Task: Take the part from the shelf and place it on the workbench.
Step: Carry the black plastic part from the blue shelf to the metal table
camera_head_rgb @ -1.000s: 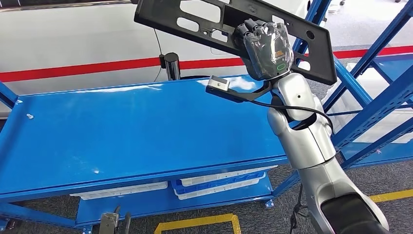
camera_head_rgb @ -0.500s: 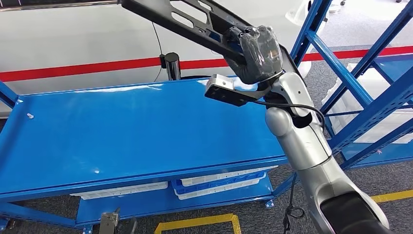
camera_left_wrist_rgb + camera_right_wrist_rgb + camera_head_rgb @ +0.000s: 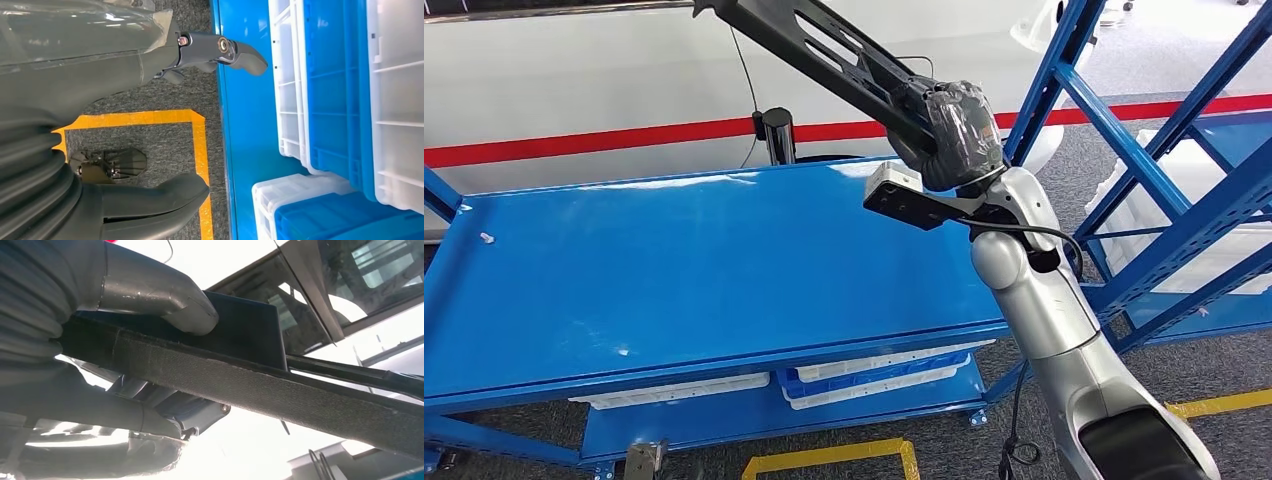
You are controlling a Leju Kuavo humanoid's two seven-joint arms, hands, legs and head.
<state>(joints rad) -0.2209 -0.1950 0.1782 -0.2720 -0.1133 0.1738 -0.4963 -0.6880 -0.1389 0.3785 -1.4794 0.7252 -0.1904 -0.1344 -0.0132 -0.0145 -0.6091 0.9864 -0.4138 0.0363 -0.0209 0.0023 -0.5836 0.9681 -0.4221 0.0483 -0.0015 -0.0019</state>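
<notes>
Head view, floor: grey carpet at 6 o'clock, with yellow tape marking a box just below the tabletop's lower tier.
Right arm: silver arm rises from 5 o'clock toward 1 o'clock, with a dark cable along it.
Bins: white and blue bins sit on the lower tier under the tabletop.
Tabletop: blue tabletop spreads from 9 o'clock to the centre, its surface bare and glossy.
Right hand: right hand, wrapped in clear film, is clenched on the part, raised above the tabletop's far right corner at about 1 o'clock.
Part: long black part with slotted openings slants from the hand up toward 11 o'clock, held in the air well apart from the tabletop, touching nothing but the hand.
Right wrist view: grey thumb presses on the part's upper face, and darker fingers curl under its textured edge.
Left hand: left wrist view looks down at the carpet; left hand holds nothing, thumb and fingers apart, beside the lower tier and its bins.
Shelf: blue shelf stands at 3 o'clock, its diagonal braces beside the arm.
Background: white wall with a red stripe runs behind the tabletop at 11 o'clock.
</notes>
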